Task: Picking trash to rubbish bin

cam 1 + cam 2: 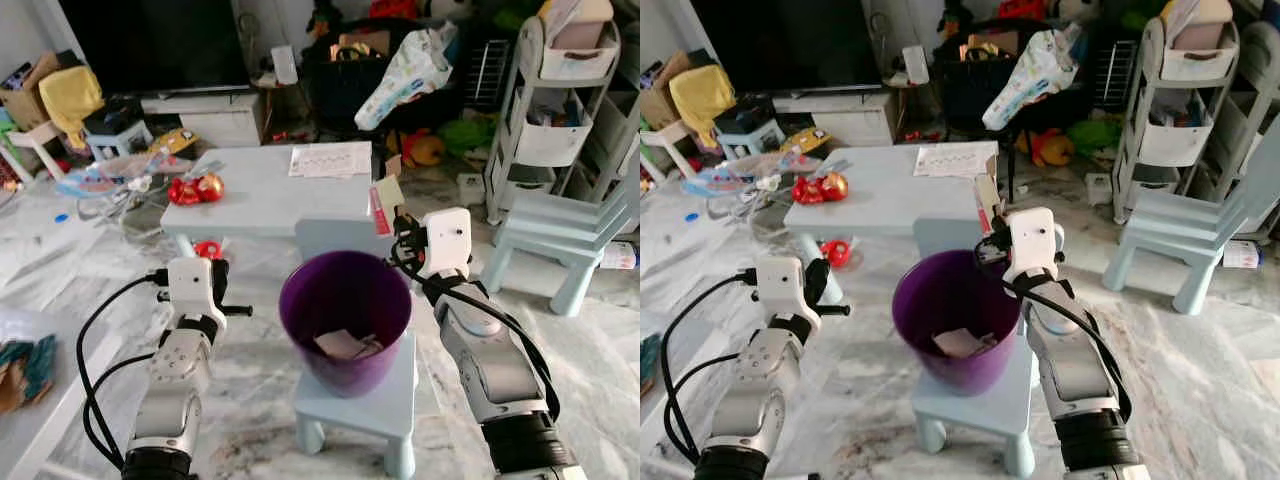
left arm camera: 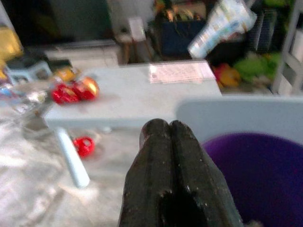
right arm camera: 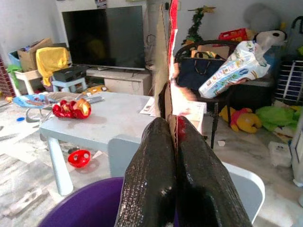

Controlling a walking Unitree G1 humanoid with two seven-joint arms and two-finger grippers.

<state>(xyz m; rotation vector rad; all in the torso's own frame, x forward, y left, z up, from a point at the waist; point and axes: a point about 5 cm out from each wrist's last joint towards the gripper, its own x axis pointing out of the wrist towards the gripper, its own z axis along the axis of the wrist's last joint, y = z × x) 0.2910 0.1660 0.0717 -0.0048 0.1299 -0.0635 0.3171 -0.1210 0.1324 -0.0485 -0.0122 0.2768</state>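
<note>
A purple bin stands on a small pale blue chair right in front of me, with a few paper scraps at its bottom. My right gripper is shut on a flat cardboard piece with a red edge, held upright over the bin's far right rim. My left gripper is shut with nothing in it and hovers just left of the bin. Red shiny wrappers and a printed sheet lie on the pale blue table behind the bin.
A red item lies on the floor under the table. A pale blue chair and a white shelf cart stand to the right. A white table edge is at my near left. Clutter and a TV line the back.
</note>
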